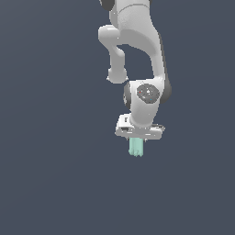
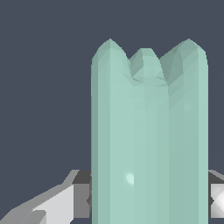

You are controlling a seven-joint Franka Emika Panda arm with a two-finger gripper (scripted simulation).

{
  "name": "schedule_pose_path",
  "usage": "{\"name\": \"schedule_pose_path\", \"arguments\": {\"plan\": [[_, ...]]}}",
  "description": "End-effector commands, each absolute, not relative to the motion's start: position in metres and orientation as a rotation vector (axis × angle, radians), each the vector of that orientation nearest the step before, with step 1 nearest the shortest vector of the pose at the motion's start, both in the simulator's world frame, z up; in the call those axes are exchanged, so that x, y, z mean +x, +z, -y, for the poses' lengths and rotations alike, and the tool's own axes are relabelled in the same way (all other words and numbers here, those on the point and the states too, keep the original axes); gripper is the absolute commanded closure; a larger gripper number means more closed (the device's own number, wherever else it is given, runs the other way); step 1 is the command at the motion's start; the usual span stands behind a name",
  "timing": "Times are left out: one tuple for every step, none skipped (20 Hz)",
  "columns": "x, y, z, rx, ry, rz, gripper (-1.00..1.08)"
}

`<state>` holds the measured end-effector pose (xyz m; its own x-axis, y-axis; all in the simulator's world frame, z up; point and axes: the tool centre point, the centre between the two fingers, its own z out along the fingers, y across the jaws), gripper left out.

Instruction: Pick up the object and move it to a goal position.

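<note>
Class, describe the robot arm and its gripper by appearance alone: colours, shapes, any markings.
The arm is glossy white, built of rounded, bulbous segments with dark grey joint bands. A round grey cap with tiny red marks sits on the wrist. The gripper has a flat, boxy white body and grey-and-white fingers.

A: What lies behind everything in the exterior view?

B: One flat backdrop (image 1: 46, 137) of dark slate blue-grey, even from edge to edge.

A: Any seam between floor and wall?

B: I can't tell one from the other; the tone is uniform.

A: And the wrist view?

B: The same dark slate blue-grey fills it. The light looks soft and even.
</note>
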<state>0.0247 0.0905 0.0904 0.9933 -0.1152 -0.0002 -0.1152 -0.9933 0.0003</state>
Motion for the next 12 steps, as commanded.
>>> {"name": "schedule_pose_path", "arguments": {"plan": [[0.033,0.114,-0.083,3.137,0.001,0.181,1.08],[0.037,0.124,-0.079,3.137,0.001,0.181,1.08],[0.040,0.133,-0.076,3.137,0.001,0.181,1.08],[0.044,0.144,-0.073,3.137,0.001,0.181,1.08],[0.048,0.154,-0.069,3.137,0.001,0.181,1.08],[0.052,0.164,-0.066,3.137,0.001,0.181,1.08],[0.055,0.174,-0.062,3.137,0.001,0.181,1.08],[0.059,0.184,-0.059,3.137,0.001,0.181,1.08],[0.063,0.194,-0.055,3.137,0.001,0.181,1.08],[0.067,0.204,-0.052,3.137,0.001,0.181,1.08],[0.071,0.213,-0.049,3.137,0.000,0.180,1.08],[0.074,0.222,-0.046,3.137,0.000,0.180,1.08]]}}
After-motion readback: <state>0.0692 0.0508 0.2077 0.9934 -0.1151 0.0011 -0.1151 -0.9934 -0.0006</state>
